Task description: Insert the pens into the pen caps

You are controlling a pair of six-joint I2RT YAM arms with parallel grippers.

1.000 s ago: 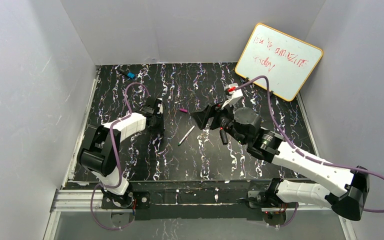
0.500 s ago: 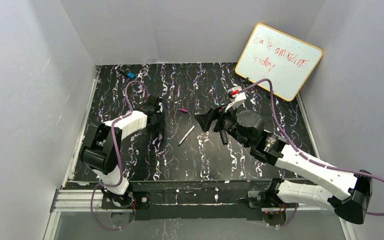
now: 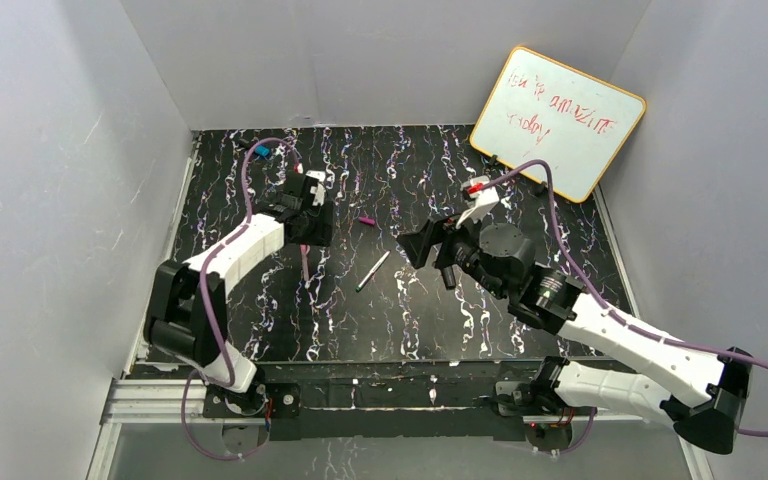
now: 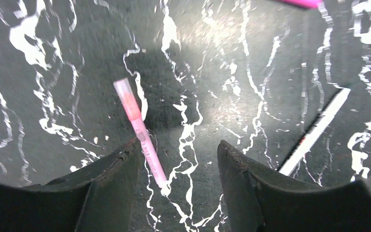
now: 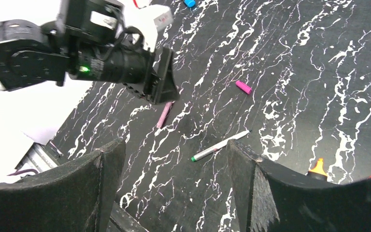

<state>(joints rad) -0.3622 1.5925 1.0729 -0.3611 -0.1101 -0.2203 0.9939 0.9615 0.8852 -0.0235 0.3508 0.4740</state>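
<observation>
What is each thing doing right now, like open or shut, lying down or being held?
Left gripper: open, holding nothing.
Right gripper: open, holding nothing.
Pink pen: lying flat, not held.
White pen: lying flat, no cap on.
Magenta cap: lying alone, no pen in it.
Black marker: mostly hidden, orange tip showing.
Whiteboard: propped up, red writing on it.
</observation>
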